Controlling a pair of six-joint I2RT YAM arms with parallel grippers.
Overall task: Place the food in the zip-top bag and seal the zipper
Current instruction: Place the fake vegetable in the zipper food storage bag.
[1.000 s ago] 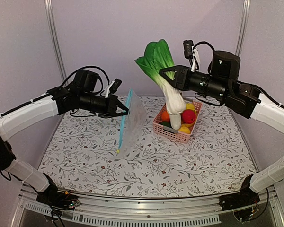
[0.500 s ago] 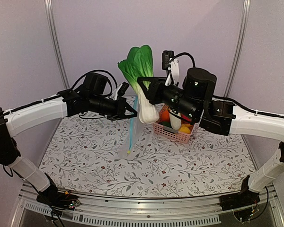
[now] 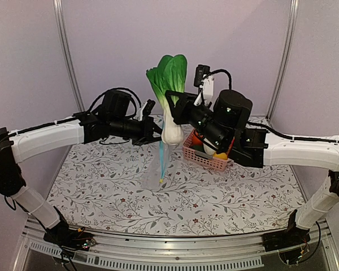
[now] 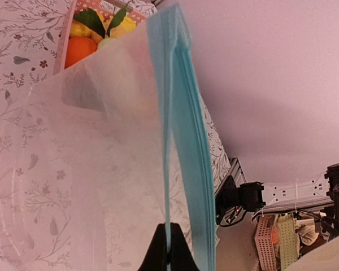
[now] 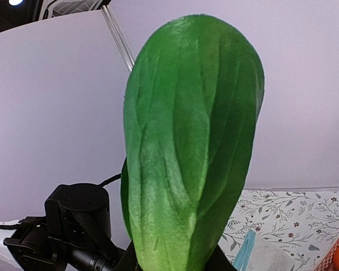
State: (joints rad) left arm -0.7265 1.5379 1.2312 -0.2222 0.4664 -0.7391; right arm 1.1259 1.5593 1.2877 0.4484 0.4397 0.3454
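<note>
Nearest you, the bag [image 3: 156,172] hangs with its lower end resting on the surface [image 3: 101,192]. It looks like thin, limp, slippery film that will fold or slide rather than hold a shape. The zipper [image 4: 183,147] is likely its only stiff part, so take hold there. Your left hand [image 3: 150,131] is doing that, fingers together and clamped on the bag at the zipper edge. In the left wrist view the pinch sits at the end of the blue strip. From one pinch the mouth hangs narrow, and I cannot tell whether it is parted at all.

Just above the bag, your right hand [image 3: 178,106] is clamped on the bok choy [image 3: 168,79]. It grips where the white stem meets the leaves and holds the toy upright, stem down. The stem sits just beside the bag's top edge, but I cannot tell whether they touch. The toy looks light, with smooth leaves and a firmer bulbous stem. That narrow neck is probably the surest grip, since the leaves would likely bend. It is long next to the bag, so the stem end should lead.

Farther back sits the basket [image 3: 206,160], mostly hidden behind your right arm. An orange fruit [image 4: 79,52] shows inside it, round and probably prone to rolling.
</note>
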